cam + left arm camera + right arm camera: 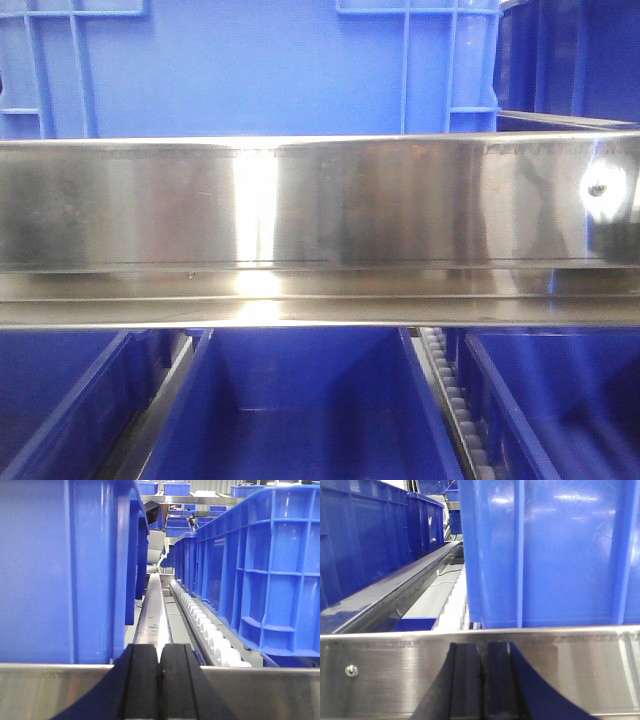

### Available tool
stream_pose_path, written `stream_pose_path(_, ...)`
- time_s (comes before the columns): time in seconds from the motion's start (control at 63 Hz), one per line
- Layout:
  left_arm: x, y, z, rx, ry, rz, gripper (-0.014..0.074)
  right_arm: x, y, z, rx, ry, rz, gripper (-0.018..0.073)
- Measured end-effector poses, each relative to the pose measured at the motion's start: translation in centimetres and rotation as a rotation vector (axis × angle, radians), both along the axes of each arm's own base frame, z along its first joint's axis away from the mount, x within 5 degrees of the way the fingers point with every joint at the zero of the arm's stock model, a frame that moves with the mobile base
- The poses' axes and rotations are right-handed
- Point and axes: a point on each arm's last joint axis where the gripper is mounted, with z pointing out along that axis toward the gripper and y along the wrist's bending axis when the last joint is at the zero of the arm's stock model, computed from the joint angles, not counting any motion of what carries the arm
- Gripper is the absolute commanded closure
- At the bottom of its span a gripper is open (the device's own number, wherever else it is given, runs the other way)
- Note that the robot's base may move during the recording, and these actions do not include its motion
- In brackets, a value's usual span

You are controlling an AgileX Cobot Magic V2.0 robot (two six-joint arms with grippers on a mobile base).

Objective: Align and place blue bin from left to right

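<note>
The blue bin (250, 60) stands on the upper shelf behind a steel rail, filling most of the top of the front view; its bright wall carries raised vertical ribs. In the left wrist view its solid wall (60, 570) rises close at the left, just behind the rail. In the right wrist view the same bright ribbed wall (545, 550) fills the upper right. My left gripper (161, 672) is shut and empty, its black tips against the rail below the gap beside the bin. My right gripper (481, 680) is shut and empty, low in front of the rail. Neither gripper appears in the front view.
A steel rail (320, 215) spans the shelf front. A white roller track (210, 635) runs beside another ribbed blue crate (260, 570). Darker blue crates (365, 540) line the left of the right wrist view; one (570, 60) stands right of the bin. Open blue bins (310, 410) sit below.
</note>
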Motion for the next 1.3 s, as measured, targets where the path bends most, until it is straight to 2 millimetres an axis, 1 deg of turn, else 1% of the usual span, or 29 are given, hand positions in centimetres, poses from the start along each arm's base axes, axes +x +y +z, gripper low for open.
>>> stream_pose_path(0.524, 0.0, 0.0, 0.0, 0.0, -0.004, 0.0, 0.0707, 0.0, 0.0, 0.0, 0.0, -0.003, 0.0, 0.0722)
stream_pose_path(0.858, 0.0, 0.0, 0.1, 0.0, -0.008, 0.0, 0.0707, 0.0, 0.0, 0.7, -0.007, -0.071, -0.004, 0.0722)
stream_pose_path(1.048, 0.0, 0.0, 0.1, -0.085, -0.016, -0.007, 0.0707, 0.0, 0.0, 0.8, -0.008, -0.084, -0.005, 0.0722)
stream_pose_path(1.207, -0.1, 0.1, 0.9, -0.111, -0.097, -0.007, 0.0707, -0.1, -0.1, 1.5, -0.012, -0.129, -0.007, 0.0722)
stream_pose_path(1.27, -0.2, 0.1, 1.5, -0.107, -0.122, -0.008, 0.0707, -0.3, 0.0, 2.6, -0.015, -0.156, -0.007, 0.0722)
stream_pose_path(1.302, -0.4, 0.1, 2.2, -0.097, -0.136, -0.009, 0.0707, -0.5, 0.0, 3.4, -0.016, -0.166, -0.005, 0.0722)
